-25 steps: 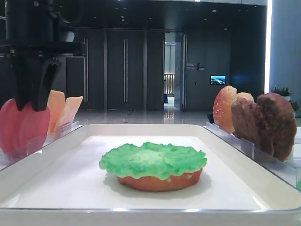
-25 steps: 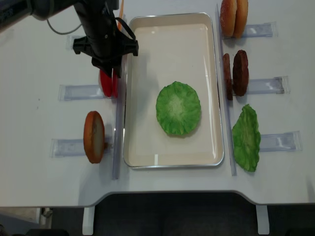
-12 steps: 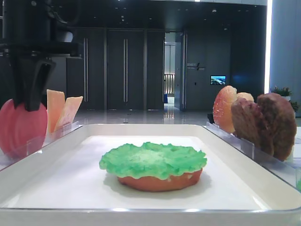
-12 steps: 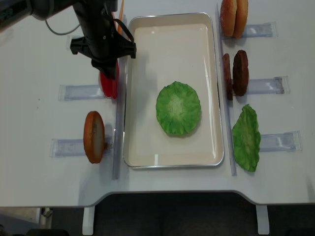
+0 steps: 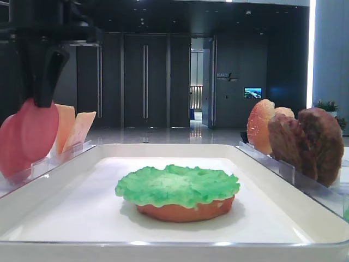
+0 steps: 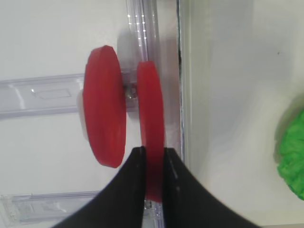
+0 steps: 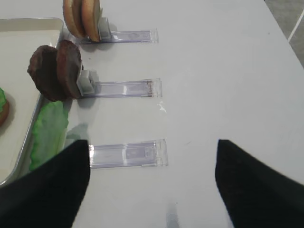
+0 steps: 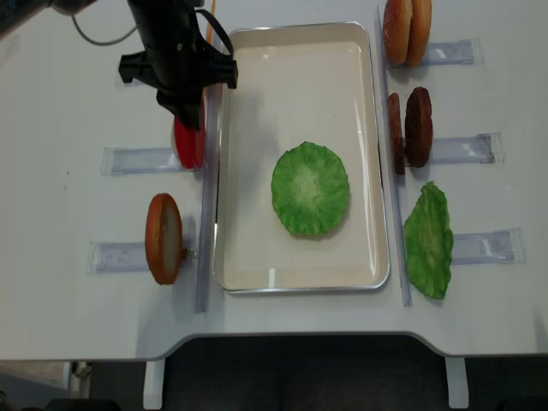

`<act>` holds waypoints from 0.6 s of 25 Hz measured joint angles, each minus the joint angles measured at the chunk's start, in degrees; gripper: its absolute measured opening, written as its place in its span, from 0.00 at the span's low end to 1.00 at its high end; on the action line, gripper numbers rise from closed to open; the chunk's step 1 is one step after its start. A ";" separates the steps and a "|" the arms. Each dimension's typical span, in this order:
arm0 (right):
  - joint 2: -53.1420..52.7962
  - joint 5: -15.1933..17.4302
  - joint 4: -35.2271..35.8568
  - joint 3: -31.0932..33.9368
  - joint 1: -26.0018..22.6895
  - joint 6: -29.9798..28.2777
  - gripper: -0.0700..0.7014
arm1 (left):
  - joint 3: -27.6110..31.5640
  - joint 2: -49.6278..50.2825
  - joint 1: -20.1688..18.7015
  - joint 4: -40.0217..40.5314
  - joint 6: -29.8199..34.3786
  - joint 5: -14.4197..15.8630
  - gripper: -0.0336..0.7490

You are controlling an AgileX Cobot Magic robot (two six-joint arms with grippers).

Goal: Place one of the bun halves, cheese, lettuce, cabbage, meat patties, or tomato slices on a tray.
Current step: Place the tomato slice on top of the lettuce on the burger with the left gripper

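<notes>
My left gripper (image 6: 153, 159) is shut on the edge of a pinkish-red tomato slice (image 6: 151, 128), held upright just above its clear rack. The second tomato slice (image 6: 104, 126) stands beside it. From the front, the held tomato slice (image 5: 39, 131) hangs under the left gripper (image 5: 36, 103), left of the white tray (image 5: 82, 207). On the tray, green lettuce (image 8: 310, 188) covers a bun half (image 5: 185, 212). My right gripper (image 7: 152, 190) is open above bare table, holding nothing.
Cheese slices (image 5: 73, 128) stand behind the tomatoes. A bun half (image 8: 163, 238) stands in the front left rack. On the right are bun halves (image 8: 407, 32), meat patties (image 8: 409, 127) and a lettuce leaf (image 8: 428, 240).
My left gripper has shut on the tomato slice nearer the tray and raised it a little out of its rack. The other slice stays in place.
</notes>
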 joint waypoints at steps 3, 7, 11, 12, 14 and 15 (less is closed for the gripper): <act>0.00 0.00 0.00 0.00 0.00 0.00 0.77 | -2.47 0.00 0.00 -0.33 0.57 0.66 0.13; 0.00 0.00 0.00 0.00 0.00 0.00 0.77 | -3.09 0.00 0.00 -2.54 1.43 0.66 0.13; 0.00 0.00 0.00 0.00 0.00 0.00 0.77 | -3.09 -1.93 0.00 -4.78 2.67 0.66 0.13; 0.00 0.00 0.00 0.00 0.00 0.04 0.77 | -3.09 -2.75 0.00 -5.38 3.01 0.66 0.13; 0.00 0.00 0.00 0.00 0.00 0.04 0.77 | -3.09 -5.15 0.00 -7.30 3.85 0.77 0.13; 0.00 0.00 0.00 0.00 0.00 0.04 0.77 | -2.96 -6.32 0.00 -8.23 4.31 0.77 0.13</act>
